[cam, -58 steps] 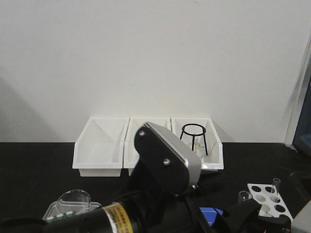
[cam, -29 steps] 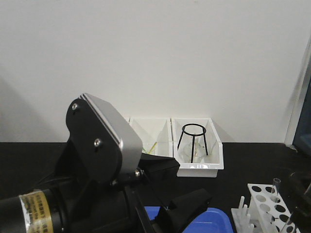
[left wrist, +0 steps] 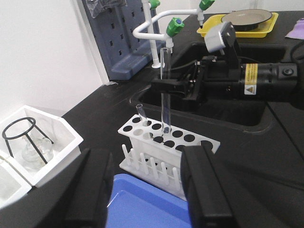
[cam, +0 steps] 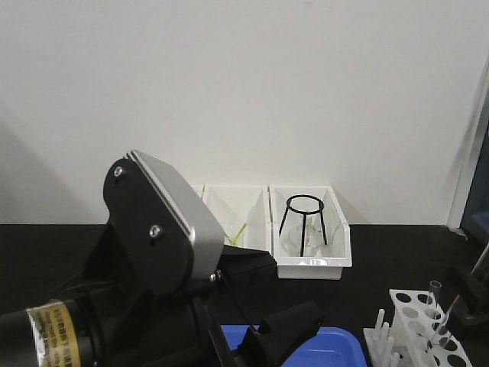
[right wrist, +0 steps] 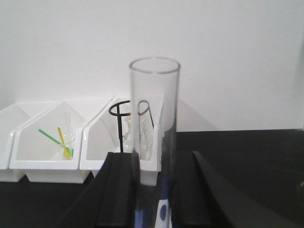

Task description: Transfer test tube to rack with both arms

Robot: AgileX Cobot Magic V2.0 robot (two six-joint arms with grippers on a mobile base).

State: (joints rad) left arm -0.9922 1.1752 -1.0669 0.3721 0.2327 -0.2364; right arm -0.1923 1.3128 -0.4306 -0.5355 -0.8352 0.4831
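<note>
The white rack [left wrist: 167, 142] stands on the black bench beyond a blue tray; it also shows at the lower right of the front view [cam: 419, 325]. My right gripper [left wrist: 167, 88] is shut on a clear test tube [left wrist: 165, 102], held upright with its bottom end at a hole in the rack's top plate. In the right wrist view the tube [right wrist: 154, 137] stands between the black fingers [right wrist: 118, 190]. A second tube [left wrist: 141, 114] leans in a hole at the rack's end. My left gripper [left wrist: 147, 190] is open and empty, low over the tray, just short of the rack.
The blue tray [left wrist: 142, 209] lies under my left gripper. White bins [cam: 309, 229] stand at the back wall, one holding a black wire stand. A sink [left wrist: 228, 111] and a green-tipped faucet [left wrist: 175, 23] lie behind the rack. My left arm's casing [cam: 160, 229] fills the front view's lower left.
My left arm has swung left and up across the front view, uncovering the blue tray and the rack's pegs; over the last half second it has barely moved.
</note>
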